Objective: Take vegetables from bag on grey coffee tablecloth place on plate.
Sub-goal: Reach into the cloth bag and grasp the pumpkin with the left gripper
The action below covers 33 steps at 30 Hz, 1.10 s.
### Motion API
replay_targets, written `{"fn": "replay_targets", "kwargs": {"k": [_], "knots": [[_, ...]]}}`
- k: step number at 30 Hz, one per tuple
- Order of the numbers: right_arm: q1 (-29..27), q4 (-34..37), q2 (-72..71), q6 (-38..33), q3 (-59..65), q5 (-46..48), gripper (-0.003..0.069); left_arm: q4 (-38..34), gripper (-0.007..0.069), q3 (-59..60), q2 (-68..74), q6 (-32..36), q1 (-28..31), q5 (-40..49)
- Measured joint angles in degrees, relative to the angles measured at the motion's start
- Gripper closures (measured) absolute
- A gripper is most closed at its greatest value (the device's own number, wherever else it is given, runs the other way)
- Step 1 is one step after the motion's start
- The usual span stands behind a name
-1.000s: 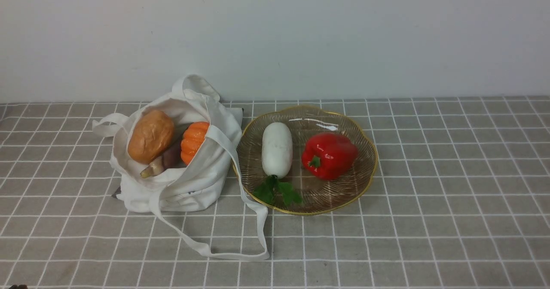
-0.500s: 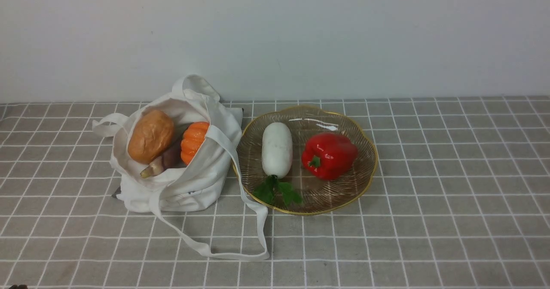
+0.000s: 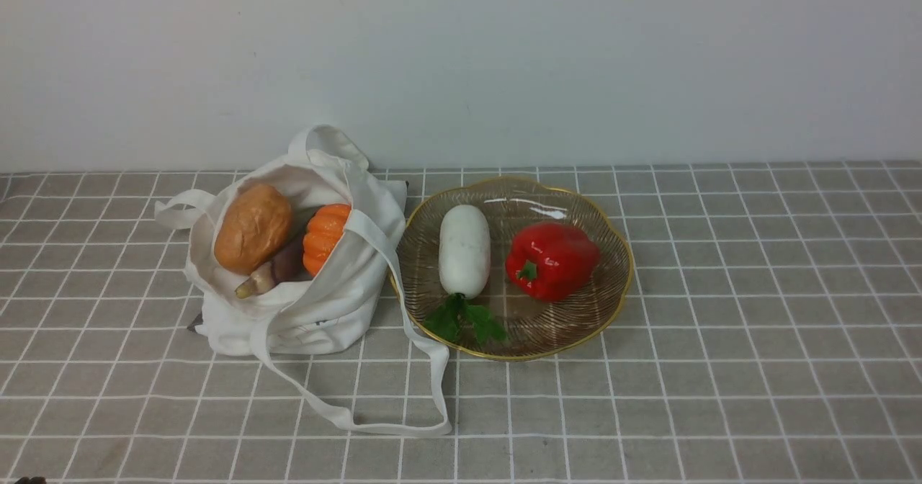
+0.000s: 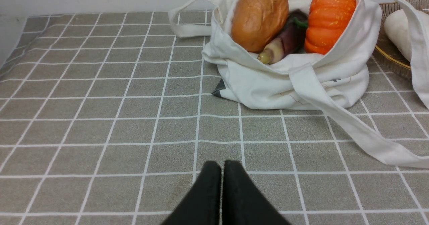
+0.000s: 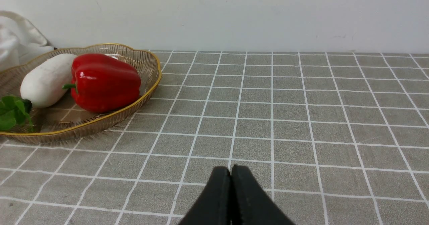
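Observation:
An orange ribbed pumpkin (image 3: 324,238) (image 4: 327,20) lies inside the open white bag (image 3: 317,311) (image 4: 295,84) on the grey checked tablecloth (image 3: 720,369), beside a brown potato (image 3: 252,228) and a purple root (image 3: 277,268). To the bag's right stands the amber glass plate (image 3: 576,325) (image 5: 100,121), which holds a white radish (image 3: 464,250) and a red bell pepper (image 3: 551,261). My left gripper (image 4: 222,166) is shut and empty, low over the cloth well short of the bag. My right gripper (image 5: 231,171) is shut and empty too, above the cloth to the right of the plate. Neither gripper shows in the front view.
A long bag strap (image 3: 403,426) trails over the cloth in front of the bag and the plate. A white wall (image 3: 504,59) closes the back of the table.

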Motion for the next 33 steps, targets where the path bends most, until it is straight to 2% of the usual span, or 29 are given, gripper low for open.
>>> {"fn": "replay_targets", "kwargs": {"k": [12, 14, 18, 19, 22, 27, 30, 33], "knots": [[0.0, 0.0, 0.0, 0.0, 0.0, 0.0, 0.0674, 0.0, 0.0629, 0.0, 0.0, 0.0, 0.0, 0.0], [0.0, 0.0, 0.0, 0.0, 0.0, 0.0, 0.0674, -2.1, 0.0629, 0.0, 0.0, -2.0, 0.0, 0.0], [0.0, 0.0, 0.0, 0.0, 0.0, 0.0, 0.0674, -17.0, 0.0629, 0.0, 0.0, -13.1, 0.0, 0.1], [0.0, 0.0, 0.0, 0.0, 0.0, 0.0, 0.0674, -25.2, 0.0629, 0.0, 0.0, -18.6, 0.0, 0.7], [0.0, 0.0, 0.0, 0.0, 0.0, 0.0, 0.0674, -42.9, 0.0629, 0.0, 0.0, -28.3, 0.0, 1.3], [0.0, 0.0, 0.0, 0.0, 0.0, 0.0, 0.0674, -58.2, 0.0629, 0.0, 0.0, -30.9, 0.0, 1.0], [0.0, 0.0, 0.0, 0.0, 0.0, 0.0, 0.0674, -60.8, 0.0629, 0.0, 0.0, -29.9, 0.0, 0.4], [0.0, 0.0, 0.0, 0.0, 0.0, 0.0, 0.0674, -62.4, 0.0629, -0.2, 0.0, -24.9, 0.0, -0.7]]}}
